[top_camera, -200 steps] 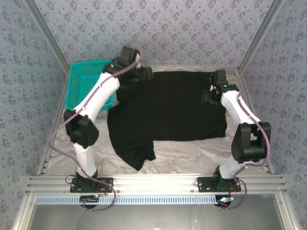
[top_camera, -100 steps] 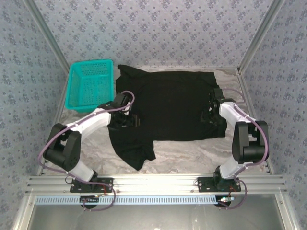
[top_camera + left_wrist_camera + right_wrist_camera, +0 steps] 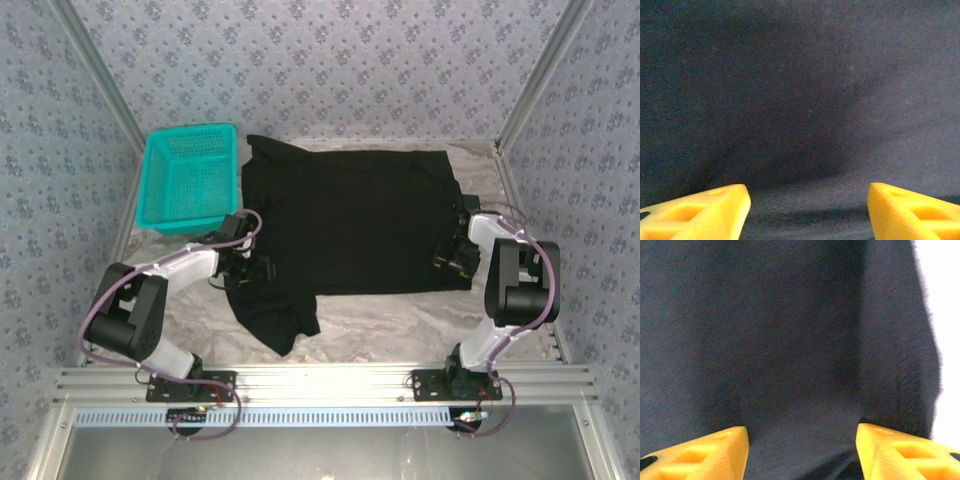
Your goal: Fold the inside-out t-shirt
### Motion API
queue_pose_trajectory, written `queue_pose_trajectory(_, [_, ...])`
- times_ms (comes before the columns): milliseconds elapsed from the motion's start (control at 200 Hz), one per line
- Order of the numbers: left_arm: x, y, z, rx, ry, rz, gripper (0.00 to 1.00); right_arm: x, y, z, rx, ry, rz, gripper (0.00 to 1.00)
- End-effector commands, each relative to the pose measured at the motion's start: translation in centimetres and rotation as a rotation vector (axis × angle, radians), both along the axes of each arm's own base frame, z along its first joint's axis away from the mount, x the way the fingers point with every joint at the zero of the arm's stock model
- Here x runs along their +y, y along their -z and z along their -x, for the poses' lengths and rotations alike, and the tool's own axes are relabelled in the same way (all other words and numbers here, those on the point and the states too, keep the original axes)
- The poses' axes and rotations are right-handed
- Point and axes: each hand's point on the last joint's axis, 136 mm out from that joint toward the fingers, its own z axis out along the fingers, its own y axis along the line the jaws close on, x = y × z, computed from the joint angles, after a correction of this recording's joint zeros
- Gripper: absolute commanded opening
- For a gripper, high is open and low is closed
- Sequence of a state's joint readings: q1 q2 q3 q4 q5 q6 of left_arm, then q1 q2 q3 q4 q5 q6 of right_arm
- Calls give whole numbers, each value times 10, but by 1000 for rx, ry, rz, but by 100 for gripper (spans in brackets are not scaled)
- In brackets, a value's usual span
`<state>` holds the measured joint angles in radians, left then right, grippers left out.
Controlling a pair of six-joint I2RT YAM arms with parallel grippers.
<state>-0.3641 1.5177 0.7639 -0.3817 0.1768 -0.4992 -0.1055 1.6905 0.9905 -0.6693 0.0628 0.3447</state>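
one t-shirt (image 3: 350,220), one basket (image 3: 190,180) (perhaps mesh)

Basket (image 3: 192,130), teal plastic mesh: set upright at the far-left corner of the worktop (image 3: 390,320). Worktop: covered in pale marbled sheet. Walls (image 3: 330,60): papered in blue-grey floral pattern. Rail (image 3: 330,383), aluminium: fitted along the near edge.

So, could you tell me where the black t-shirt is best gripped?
The t-shirt lies flat, so I would pinch its right side edge, coming in low from the right over the table: there the cloth ends in a free border that a finger can probably slip under.
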Motion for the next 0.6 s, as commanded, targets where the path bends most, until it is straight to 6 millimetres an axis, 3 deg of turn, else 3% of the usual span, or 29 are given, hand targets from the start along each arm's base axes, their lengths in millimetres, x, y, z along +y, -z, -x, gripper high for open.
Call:
queue_pose_trajectory(0, [17, 9, 11, 53, -29, -52, 67, -6, -29, -2, -66, 15, 59, 61])
queue_pose_trajectory(65, [5, -9, 1, 7, -16, 2, 69, 15, -54, -12, -166, -84, 73, 62])
queue_pose_trajectory(125, [-4, -28, -6, -43, -5, 38, 70, 51, -74, -14, -253, -227, 41, 63])
queue_pose_trajectory(230, [-9, -55, -4, -99, 4, 63, 74, 148, -94, 9, -351, -523, -174, 62])
queue_pose_trajectory(310, [-4, -65, 9, -100, -11, 66, 74, 224, -91, 44, -341, -689, -370, 62])
queue_pose_trajectory(410, [2, -65, 36, -40, -32, 58, 74, 302, -75, 91, -267, -826, -534, 63])
queue_pose_trajectory(495, [5, -56, 73, 68, -41, 30, 72, 347, -64, 117, -217, -888, -599, 63])
queue_pose_trajectory(595, [7, -50, 112, 150, -49, 1, 70, 374, -47, 134, -158, -908, -597, 61])
